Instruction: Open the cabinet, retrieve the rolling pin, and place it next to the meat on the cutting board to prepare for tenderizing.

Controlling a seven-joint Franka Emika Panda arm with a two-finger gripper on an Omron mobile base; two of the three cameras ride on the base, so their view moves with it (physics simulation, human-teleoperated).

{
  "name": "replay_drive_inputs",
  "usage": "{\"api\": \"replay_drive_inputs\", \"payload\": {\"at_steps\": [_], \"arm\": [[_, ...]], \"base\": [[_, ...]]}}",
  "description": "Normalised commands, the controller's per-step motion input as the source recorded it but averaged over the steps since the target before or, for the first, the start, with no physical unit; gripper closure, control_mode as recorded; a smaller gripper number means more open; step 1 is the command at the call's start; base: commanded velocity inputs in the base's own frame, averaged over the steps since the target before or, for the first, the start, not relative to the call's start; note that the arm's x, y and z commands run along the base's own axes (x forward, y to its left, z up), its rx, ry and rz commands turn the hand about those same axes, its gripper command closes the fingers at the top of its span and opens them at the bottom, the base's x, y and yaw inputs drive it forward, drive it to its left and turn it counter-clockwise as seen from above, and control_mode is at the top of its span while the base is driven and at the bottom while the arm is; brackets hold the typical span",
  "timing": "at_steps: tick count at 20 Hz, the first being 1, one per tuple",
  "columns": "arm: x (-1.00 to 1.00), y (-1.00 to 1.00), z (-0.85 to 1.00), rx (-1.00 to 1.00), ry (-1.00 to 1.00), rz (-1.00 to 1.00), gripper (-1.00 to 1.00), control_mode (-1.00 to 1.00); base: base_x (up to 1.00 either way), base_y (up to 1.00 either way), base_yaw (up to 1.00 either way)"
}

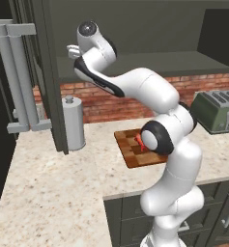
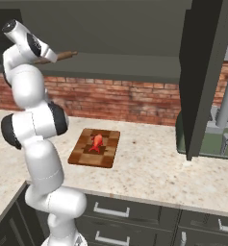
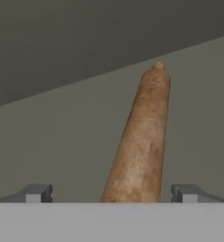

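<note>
Between wide-apart jaws: rolling pin (image 3: 142, 142), no legible writing.

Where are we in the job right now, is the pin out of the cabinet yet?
Not yet. Done: the cabinet doors stand open. In hand: the open gripper is up at the shelf with its fingertips either side of the rolling pin, not closed on it. Left: grip it, lift it out, and lay it beside the meat on the cutting board.

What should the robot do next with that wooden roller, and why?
Probably shut the gripper: its open jaws stand either side of the rolling pin, which lies in the opened cabinet. Nothing is held yet, and the meat waits on the cutting board.
</note>
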Motion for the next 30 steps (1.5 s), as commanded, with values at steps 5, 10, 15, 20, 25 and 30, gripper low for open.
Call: {"api": "replay_drive_inputs", "payload": {"at_steps": [5, 10, 15, 20, 25, 30], "arm": [[0.22, 0.06, -0.18, 0.0, 0.07, 0.0, 1.0, -1.0], [0.03, 0.08, -0.35, 0.0, 0.03, 0.0, 1.0, -1.0], [-0.39, 0.04, -0.32, 0.0, -0.16, 0.0, 1.0, -1.0], [-0.94, -0.13, -0.01, 0.02, -0.29, -0.06, 1.0, -1.0], [-0.97, -0.47, 0.01, 0.09, -0.18, -0.12, 1.0, -1.0], [-0.74, -0.71, 0.0, 0.15, -0.06, -0.15, 1.0, -1.0]], "base": [[0.0, 0.0, 0.0], [0.0, 0.0, 0.0], [0.0, 0.0, 0.0], [0.0, 0.0, 0.0], [0.0, 0.0, 0.0], [0.0, 0.0, 0.0]]}}
